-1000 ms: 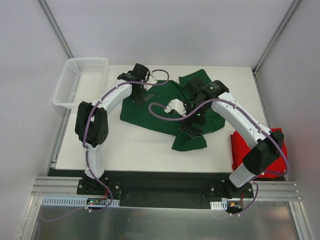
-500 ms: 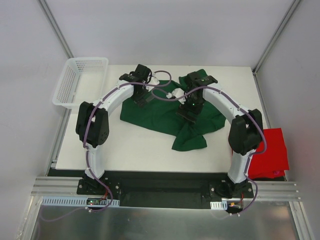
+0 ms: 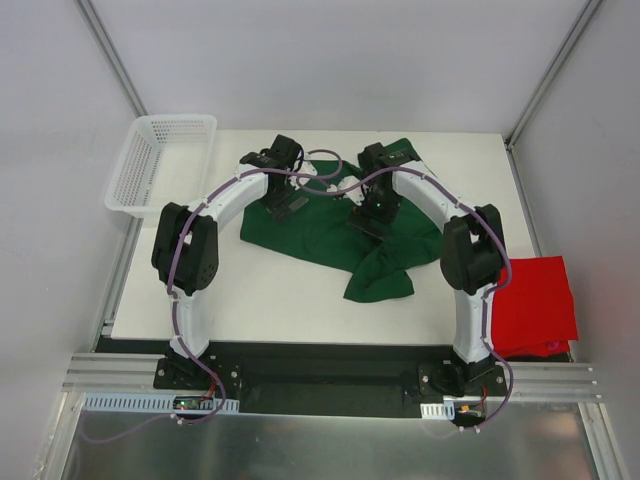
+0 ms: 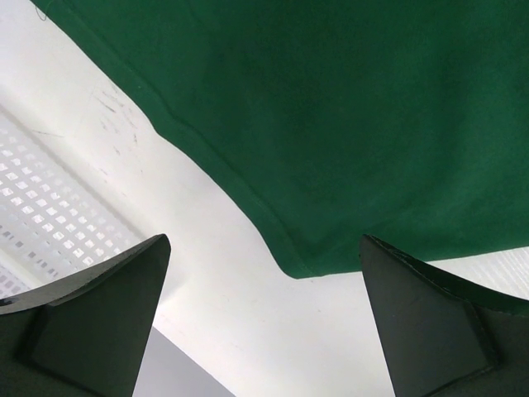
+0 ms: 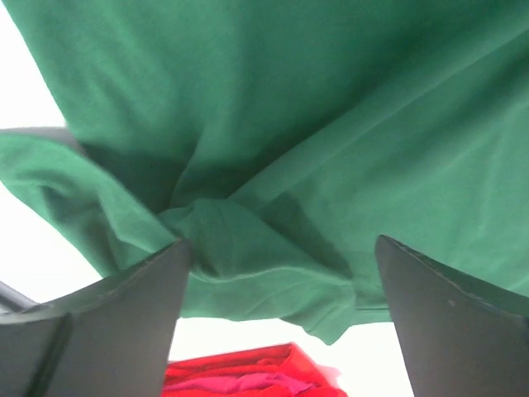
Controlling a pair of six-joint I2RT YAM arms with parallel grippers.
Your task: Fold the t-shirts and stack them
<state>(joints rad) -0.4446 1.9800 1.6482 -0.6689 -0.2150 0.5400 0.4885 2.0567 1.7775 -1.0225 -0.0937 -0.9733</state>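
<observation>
bench edges: the white bench [image 3: 250,310] ends at a dark rail on the near side, and grey walls stand close behind it and at both sides.
open room: white surface shows along the near strip in front of the cloth, at the near left, and at the far right corner.
basket [image 3: 160,160]: white mesh, at the far left corner, overhanging the bench's left edge, apart from the cloth.
green t-shirt [image 3: 310,225]: spread over the middle and far part of the bench, with a bunched lobe reaching toward the near right.
red t-shirt [image 3: 535,300]: at the near right corner, reaching past the bench's right edge, apart from the green one.
left tool [image 3: 286,199]: jaws spread wide, nothing between them, over the green t-shirt's far left part. The left wrist view shows a hem corner lying between the fingers, white bench just beside it.
right tool [image 3: 368,215]: jaws spread wide, gripping nothing, over the shirt right of its middle. The right wrist view shows rumpled folds between the fingers.
</observation>
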